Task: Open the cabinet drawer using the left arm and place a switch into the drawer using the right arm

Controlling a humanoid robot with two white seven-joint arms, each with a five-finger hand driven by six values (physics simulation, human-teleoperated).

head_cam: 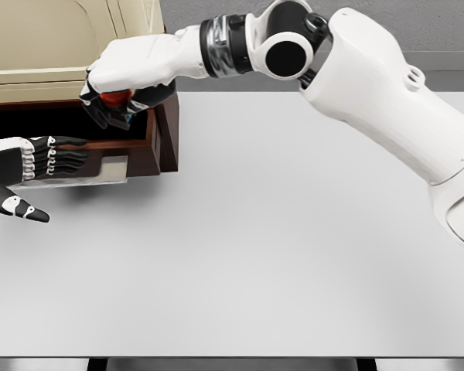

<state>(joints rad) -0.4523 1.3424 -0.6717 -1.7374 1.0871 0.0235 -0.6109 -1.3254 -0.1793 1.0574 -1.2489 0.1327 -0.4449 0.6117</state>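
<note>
Right hand (120,81) is curled tightly around the switch (116,99), a small red and dark object that shows only in part between the black fingers (100,112). It is held above the open drawer (135,143) of the cabinet (54,46), at the drawer's right end, which looks like the position for a drop: the thing is over the cavity rather than over the worktop (294,232), so letting go should send it inside. Whether it already touches the drawer wall or floor cannot be told from this view. The right arm (387,108) reaches in from the picture's right, its upper part slanting up and across, bending at the dark elbow joint, with the forearm running nearly level to the left and the palm turned downward over the drawer.

Left hand (23,174) sits low at the picture's left edge, just in front of the drawer's front panel. Its fingers are stretched out and relaxed, the tips lying against or very near the panel, the thumb pointing down and away, and it grips nothing. My reading is that the drawer is pulled out far enough, and that this hand rests there to steady it or has simply finished its part.
</note>
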